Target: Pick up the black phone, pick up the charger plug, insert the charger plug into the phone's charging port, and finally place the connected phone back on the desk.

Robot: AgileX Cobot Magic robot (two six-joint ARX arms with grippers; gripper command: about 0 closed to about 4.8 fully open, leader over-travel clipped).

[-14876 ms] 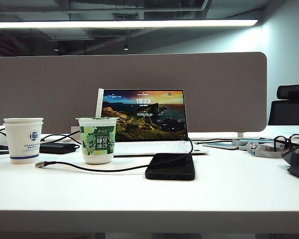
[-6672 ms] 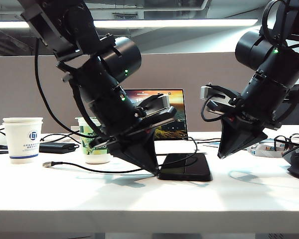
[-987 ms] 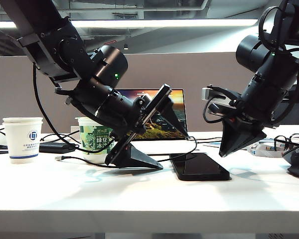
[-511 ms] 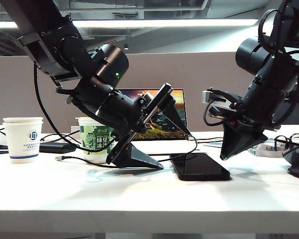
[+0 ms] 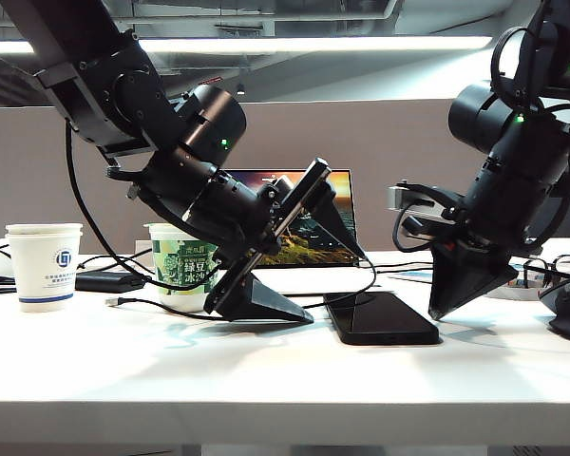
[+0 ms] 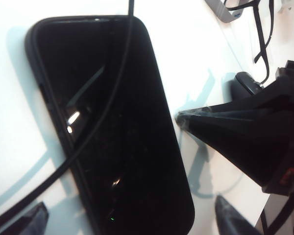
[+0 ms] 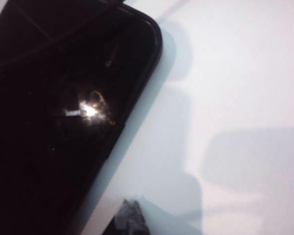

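- Black phone [image 5: 380, 318] lies flat, screen up, on the desk [image 5: 266, 375], a little toward 3 o'clock of the exterior view's middle and in front of the open laptop [image 5: 309, 223].
- Its glossy face fills much of the left wrist view [image 6: 112, 127] and shows again in the right wrist view [image 7: 54, 112]; the charging port cannot be made out.
- A thin black cable [image 5: 347, 290] drapes across the phone's far end and trails off toward 9 o'clock, behind the left gripper's lower finger.
- Charger plug [image 5: 111, 301] rests on the desk near the foot of the green cup [image 5: 182, 269], well apart from the phone.
- Left gripper [image 5: 328, 275] sits at the phone's 9 o'clock end, jaws spread wide and released: one finger lies low with its tip just beside the phone's edge, the other is raised in front of the laptop screen. Nothing is between them.
- Right gripper [image 5: 440, 313] points down at the phone's 3 o'clock end, jaws clenched together and empty, its tip just above the desk beside the phone's corner.
- A white paper cup [image 5: 44, 267] stands at the far 9 o'clock side.
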